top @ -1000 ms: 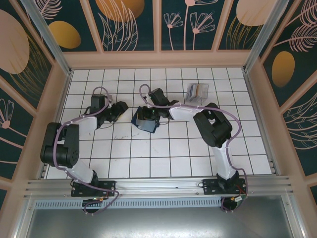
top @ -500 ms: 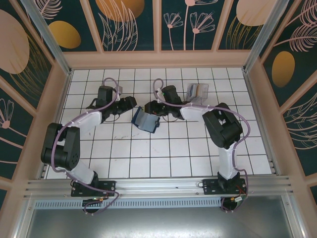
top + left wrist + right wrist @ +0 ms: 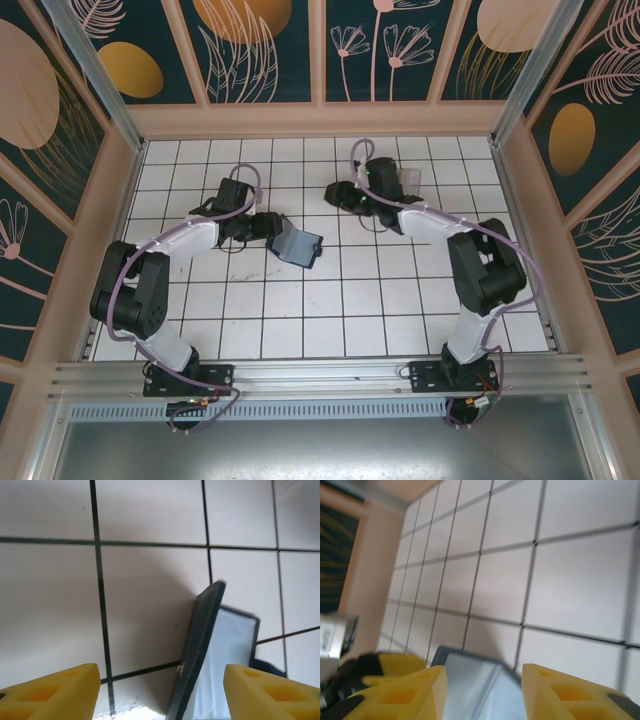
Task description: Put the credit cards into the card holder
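The card holder (image 3: 298,245) is a navy wallet lying open on the tiles, blue-grey inside, with one flap raised. My left gripper (image 3: 273,227) is at its left edge. In the left wrist view that gripper (image 3: 160,695) is open, and the wallet's raised flap (image 3: 200,650) stands between the yellow fingers with a gap on each side. My right gripper (image 3: 334,193) hovers open, up and to the right of the wallet and apart from it. Its wrist view looks past the open gripper (image 3: 482,690) down at the wallet's inside (image 3: 480,682). The credit cards are hidden.
A clear plastic tray (image 3: 408,177) peeks out behind the right arm near the back right. White tiled floor stretches in front of the wallet. Pink walls (image 3: 130,180) fence the table at the back, left and right.
My right gripper has opened, left the wallet and drawn back to the right, towards the tray. My left gripper has moved right, up to the wallet, opening a little.
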